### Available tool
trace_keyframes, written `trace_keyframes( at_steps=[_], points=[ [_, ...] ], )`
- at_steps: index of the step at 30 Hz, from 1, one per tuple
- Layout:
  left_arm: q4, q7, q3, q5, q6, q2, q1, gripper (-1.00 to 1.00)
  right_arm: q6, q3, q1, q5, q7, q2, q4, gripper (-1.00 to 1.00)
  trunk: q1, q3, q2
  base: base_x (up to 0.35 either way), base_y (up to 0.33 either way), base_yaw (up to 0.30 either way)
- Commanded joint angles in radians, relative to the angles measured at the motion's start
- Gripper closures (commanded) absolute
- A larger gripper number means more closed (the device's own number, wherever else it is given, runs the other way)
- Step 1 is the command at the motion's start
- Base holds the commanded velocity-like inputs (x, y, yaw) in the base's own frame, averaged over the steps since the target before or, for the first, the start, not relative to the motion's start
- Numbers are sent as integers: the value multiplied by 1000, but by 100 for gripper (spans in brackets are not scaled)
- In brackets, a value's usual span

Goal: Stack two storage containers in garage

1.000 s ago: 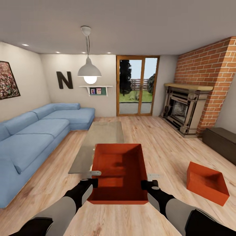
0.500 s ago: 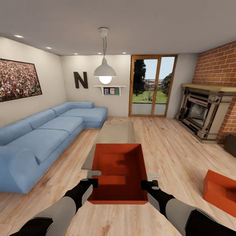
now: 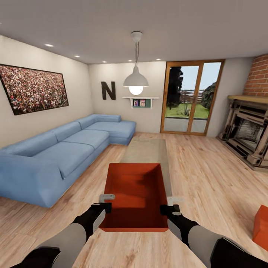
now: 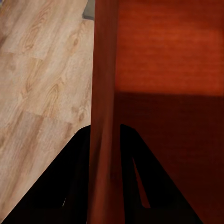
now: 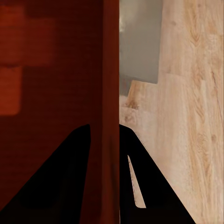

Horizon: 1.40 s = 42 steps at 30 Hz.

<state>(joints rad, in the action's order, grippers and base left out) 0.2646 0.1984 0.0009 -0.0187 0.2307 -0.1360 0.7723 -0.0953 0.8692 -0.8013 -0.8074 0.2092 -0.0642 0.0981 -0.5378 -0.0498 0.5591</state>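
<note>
I hold one orange-red storage container (image 3: 136, 195) level in front of me over the living room's wood floor. My left gripper (image 3: 106, 204) is shut on its left wall (image 4: 103, 116), one dark finger on each side. On the opposite wall (image 5: 111, 93) my right gripper (image 3: 166, 207) is shut in the same way. The second storage container (image 3: 261, 227) sits on the wood floor at the far right edge of the head view, mostly cut off.
A blue L-shaped sofa (image 3: 63, 149) fills the left side. A low glass coffee table (image 3: 147, 150) stands just beyond the held bin. Wood-framed glass doors (image 3: 191, 98) lie ahead, the fireplace (image 3: 249, 134) at right, a pendant lamp (image 3: 136, 80) overhead.
The whole view has swung to the left: sofa, doors and fireplace slid right in the picture, and the second container moved to the right edge. Both grippers keep their hold on the bin.
</note>
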Motion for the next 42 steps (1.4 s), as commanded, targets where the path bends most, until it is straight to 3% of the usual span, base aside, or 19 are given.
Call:
trace_keyframes(
  at_steps=[1, 10, 42],
  points=[
    [2, 33, 4, 19, 8, 9, 1, 100, -6, -2, -1, -9, 7, 26, -3, 100, 0, -3, 2, 0, 0, 253],
    [2, 32, 4, 19, 8, 9, 1, 100, -6, -2, -1, -9, 7, 26, -3, 100, 0, -10, 2, 0, 0, 195],
    [2, 33, 4, 18, 8, 9, 1, 100, -6, -2, -1, -9, 7, 25, -3, 100, 0, -34, 2, 0, 0, 18]
  ],
)
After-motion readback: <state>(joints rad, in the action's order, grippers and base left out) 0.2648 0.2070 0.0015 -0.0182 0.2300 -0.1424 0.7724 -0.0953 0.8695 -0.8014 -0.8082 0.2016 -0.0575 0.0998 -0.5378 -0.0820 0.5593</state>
